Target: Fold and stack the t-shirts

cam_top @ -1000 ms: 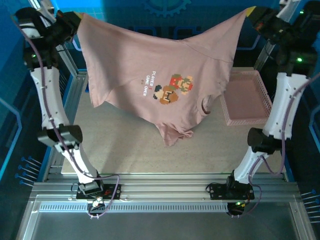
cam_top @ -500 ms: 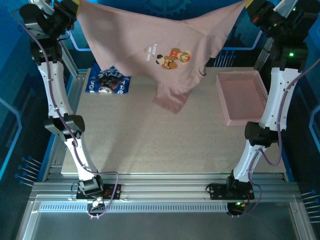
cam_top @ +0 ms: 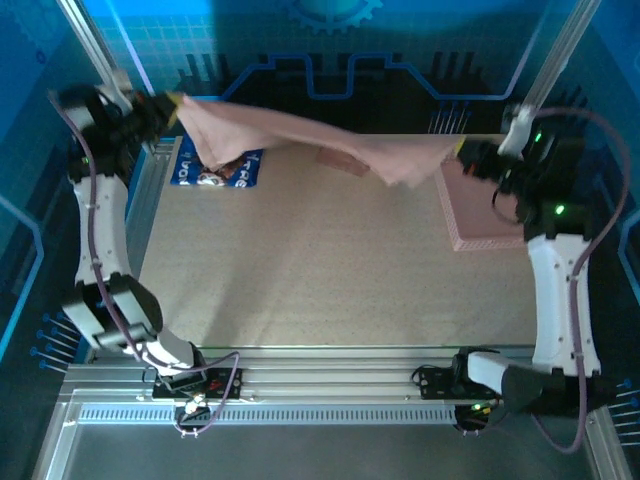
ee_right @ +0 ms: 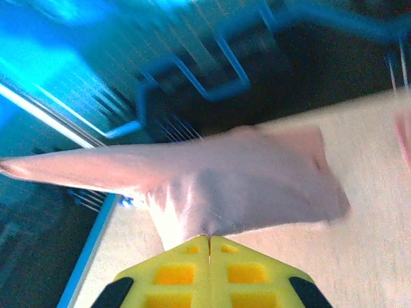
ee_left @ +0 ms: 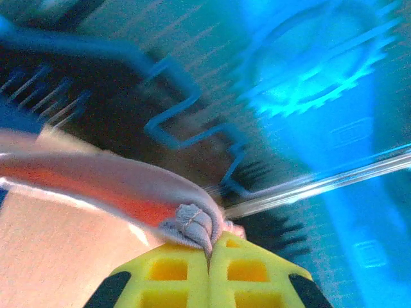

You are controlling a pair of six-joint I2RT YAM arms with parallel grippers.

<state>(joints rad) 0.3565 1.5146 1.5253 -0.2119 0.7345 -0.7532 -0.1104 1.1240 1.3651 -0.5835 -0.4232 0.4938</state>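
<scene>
I had the pink shirt strung between my hands, my left hand and my right hand each clenched on one end. Its long axis ran side to side along the far edge of the worktop, the navy shirt lying beneath its left end.

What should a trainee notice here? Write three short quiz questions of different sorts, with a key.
1. Fill in: the navy blue printed t-shirt lies at the table's far ____ corner.
2. True or false: the dusty pink cloth t-shirt lies folded flat on the table.
3. The left gripper is shut on: A) the pink t-shirt; B) the navy t-shirt; C) nothing.
Key: 1 left. 2 false: the left gripper and the right gripper hold it stretched between them. 3 A.
</scene>
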